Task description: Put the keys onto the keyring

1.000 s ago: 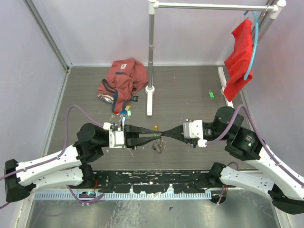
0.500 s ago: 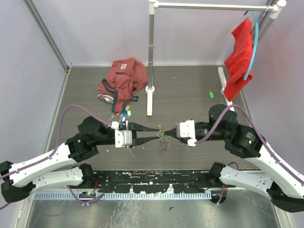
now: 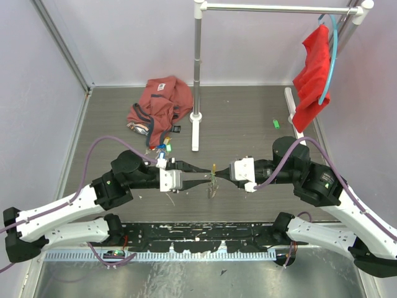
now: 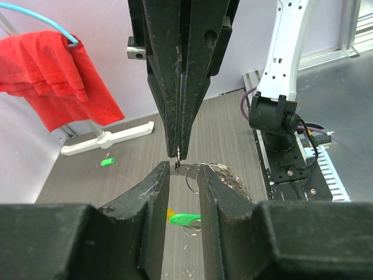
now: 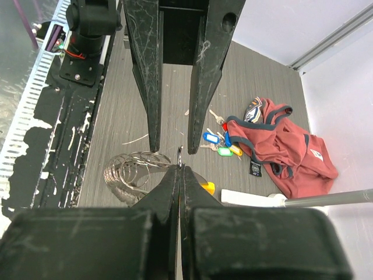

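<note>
The keyring (image 5: 129, 170), a bunch of thin silvery loops with a yellow-orange tag (image 5: 207, 188), hangs from my right gripper (image 5: 180, 168), which is shut on one loop. From above, the keyring (image 3: 212, 187) dangles just below the right gripper (image 3: 216, 174). My left gripper (image 4: 183, 172) faces it tip to tip, open, its fingers (image 4: 158, 186) either side of the pinched loop without touching it. A green-tagged key (image 4: 185, 219) hangs among the loops under the left gripper (image 3: 206, 175). More keys (image 5: 218, 143) with blue, green and yellow tags lie loose on the table.
A red-brown garment (image 3: 160, 102) lies behind the loose keys (image 3: 162, 149). A metal rack post (image 3: 196, 74) stands on a white foot (image 3: 195, 133) behind the grippers. A red cloth (image 3: 313, 74) hangs on the rack at right. Another green tag (image 3: 275, 124) lies near it.
My left gripper's jaws have spread apart and no longer close on the loop. My right gripper has turned slightly with the keyring still pinched.
</note>
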